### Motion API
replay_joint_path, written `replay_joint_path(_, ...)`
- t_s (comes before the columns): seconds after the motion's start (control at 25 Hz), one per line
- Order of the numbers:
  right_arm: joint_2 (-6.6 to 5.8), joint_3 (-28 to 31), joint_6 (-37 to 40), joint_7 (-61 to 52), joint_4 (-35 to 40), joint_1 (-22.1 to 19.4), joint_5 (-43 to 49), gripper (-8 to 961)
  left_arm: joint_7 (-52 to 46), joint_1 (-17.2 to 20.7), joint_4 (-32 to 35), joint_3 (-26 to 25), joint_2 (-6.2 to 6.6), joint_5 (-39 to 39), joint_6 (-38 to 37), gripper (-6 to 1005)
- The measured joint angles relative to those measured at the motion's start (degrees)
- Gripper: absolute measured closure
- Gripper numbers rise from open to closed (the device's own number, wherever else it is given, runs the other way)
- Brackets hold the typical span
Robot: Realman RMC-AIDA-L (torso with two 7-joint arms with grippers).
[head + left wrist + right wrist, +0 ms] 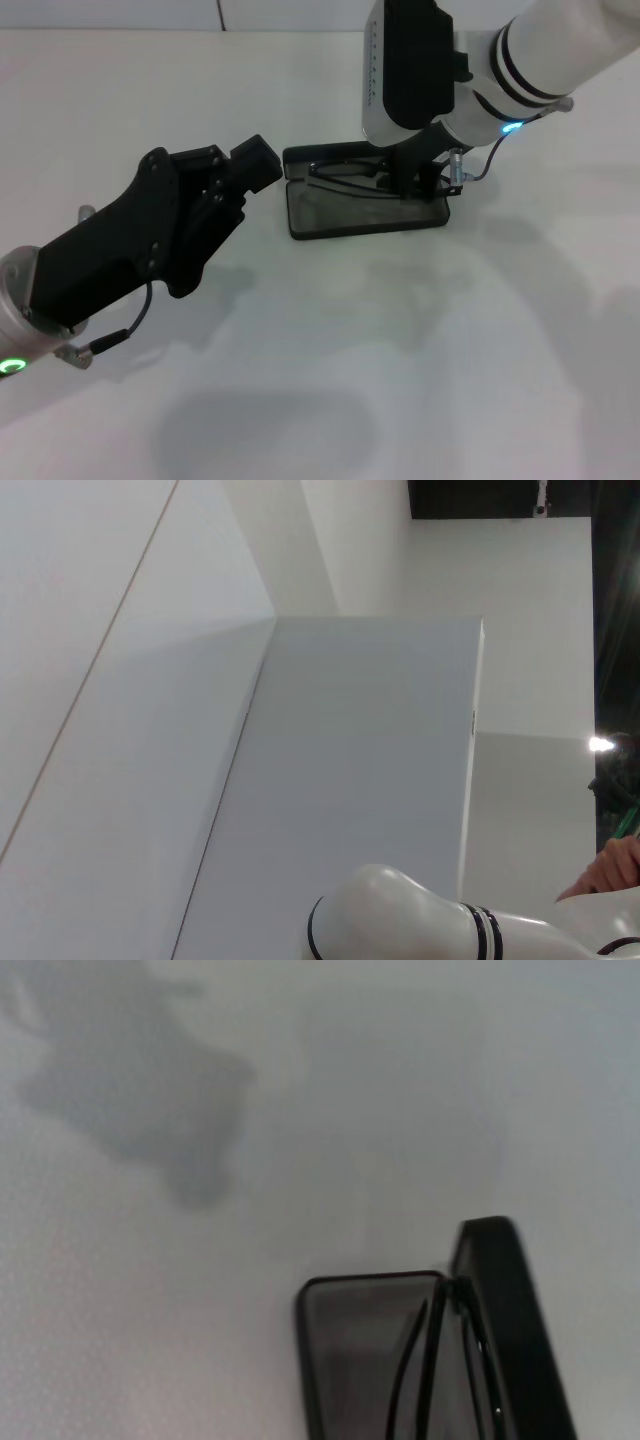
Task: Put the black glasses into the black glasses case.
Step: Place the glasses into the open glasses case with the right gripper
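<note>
White tabletop (320,380) w/ soft grey shadows, pale wall panels (150,680), bright light spot (600,744)

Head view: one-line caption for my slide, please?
Right gripper lowers black glasses into open black glasses case; left gripper hovers beside.

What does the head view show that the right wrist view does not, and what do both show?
Head view only: the left gripper beside the case's left end, and the right gripper low over the case's right part.

Right wrist view only: a close look at the temple arms lying on the grey lining, with no gripper visible.

Both: the open black glasses case on the white table, with the black glasses inside.
</note>
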State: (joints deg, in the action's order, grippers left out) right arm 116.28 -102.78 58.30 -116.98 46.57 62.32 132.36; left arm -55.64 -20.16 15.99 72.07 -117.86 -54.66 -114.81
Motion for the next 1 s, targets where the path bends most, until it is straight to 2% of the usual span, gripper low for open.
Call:
replay_joint_path(0.64, 0.03, -8.21, -5.31, 0.87, -0.43, 0.44, 0.49, 799, 0.04, -0.15, -0.04, 0.0, -0.17, -0.01, 1.47, 960)
replay_joint_path(1.0, 0.0, -9.31, -5.79, 0.65, 0.84, 0.48, 2.83, 797, 0.21, -0.13, -0.51, 0.0, -0.06, -0.01, 1.56, 959)
